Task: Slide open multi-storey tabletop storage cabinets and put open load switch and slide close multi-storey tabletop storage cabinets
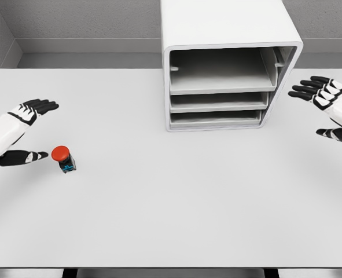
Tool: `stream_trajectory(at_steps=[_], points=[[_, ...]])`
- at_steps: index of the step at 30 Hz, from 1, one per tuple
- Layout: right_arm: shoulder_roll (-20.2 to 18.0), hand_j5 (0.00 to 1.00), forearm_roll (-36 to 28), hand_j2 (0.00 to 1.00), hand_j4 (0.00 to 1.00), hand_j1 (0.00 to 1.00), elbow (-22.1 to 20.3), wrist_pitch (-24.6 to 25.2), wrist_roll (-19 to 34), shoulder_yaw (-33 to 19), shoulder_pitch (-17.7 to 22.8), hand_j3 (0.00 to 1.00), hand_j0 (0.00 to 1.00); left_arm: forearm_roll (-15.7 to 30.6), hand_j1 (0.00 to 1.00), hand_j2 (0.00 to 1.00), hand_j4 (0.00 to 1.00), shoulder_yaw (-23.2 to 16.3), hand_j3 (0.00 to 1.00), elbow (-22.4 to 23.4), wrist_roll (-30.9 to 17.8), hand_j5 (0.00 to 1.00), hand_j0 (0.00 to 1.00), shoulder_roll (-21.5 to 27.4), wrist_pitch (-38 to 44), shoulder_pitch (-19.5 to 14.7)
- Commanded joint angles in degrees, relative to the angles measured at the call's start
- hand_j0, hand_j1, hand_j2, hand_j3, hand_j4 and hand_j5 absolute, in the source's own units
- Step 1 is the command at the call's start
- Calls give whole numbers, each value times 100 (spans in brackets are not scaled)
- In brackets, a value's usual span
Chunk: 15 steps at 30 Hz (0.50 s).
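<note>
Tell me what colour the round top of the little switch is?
Red, on the small black-bodied switch; head view.

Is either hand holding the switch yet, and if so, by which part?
Nothing is held. The left hand is open beside the red-capped switch, not touching it; the right hand is open near the cabinet.

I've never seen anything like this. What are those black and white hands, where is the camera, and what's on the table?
This is a simulated humanoid robot, seen from a camera on its head looking down. The left hand and right hand are its own, both open and holding nothing. On the white table stands a white cabinet with three stacked trays. Near the left hand sits a small switch with a red button top. Nothing has been picked up yet.
</note>
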Motion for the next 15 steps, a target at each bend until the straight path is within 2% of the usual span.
stream_trajectory(at_steps=[1, 5, 6, 10, 12, 13, 14, 15], points=[[-24, 100, 4, 100, 100, 100, -19, -7, -51, 20, 0, 100, 100, 21, 100, 100, 100, 0, 100, 19, 2, 100, 100, -26, 3, 0], [55, 100, 12, 100, 100, 100, -124, -7, 28, 20, -9, 100, 100, 4, 100, 100, 100, -9, 100, 19, -6, 100, 100, -17, 3, 26], [98, 100, 21, 100, 100, 100, -221, -7, 28, 20, -9, 100, 100, 4, 100, 100, 100, 8, 100, 45, -277, 100, 100, 0, 3, 18], [855, 100, 346, 100, 100, 100, -221, -7, 37, 20, -53, 100, 100, 109, 100, 100, 100, 422, 100, 89, -1966, 100, 100, -35, 3, 44], [995, 100, 452, 100, 100, 100, -230, -7, 63, 20, -88, 100, 100, 109, 100, 100, 100, 527, 100, 81, -2274, 100, 100, -87, 3, 44], [1048, 100, 452, 100, 100, 100, -230, -7, 282, 11, -149, 100, 100, 118, 100, 100, 100, 650, 100, 89, -2598, 100, 100, -105, 3, 53], [1109, 97, 443, 97, 97, 97, -230, -7, 529, 2, -193, 97, 97, 118, 100, 100, 100, 799, 100, 89, -2897, 100, 100, -184, 3, 62], [1206, 91, 443, 91, 91, 91, -230, -7, 652, -7, -202, 91, 91, 135, 100, 100, 100, 1010, 100, 63, -2962, 100, 100, -342, 3, 53]])
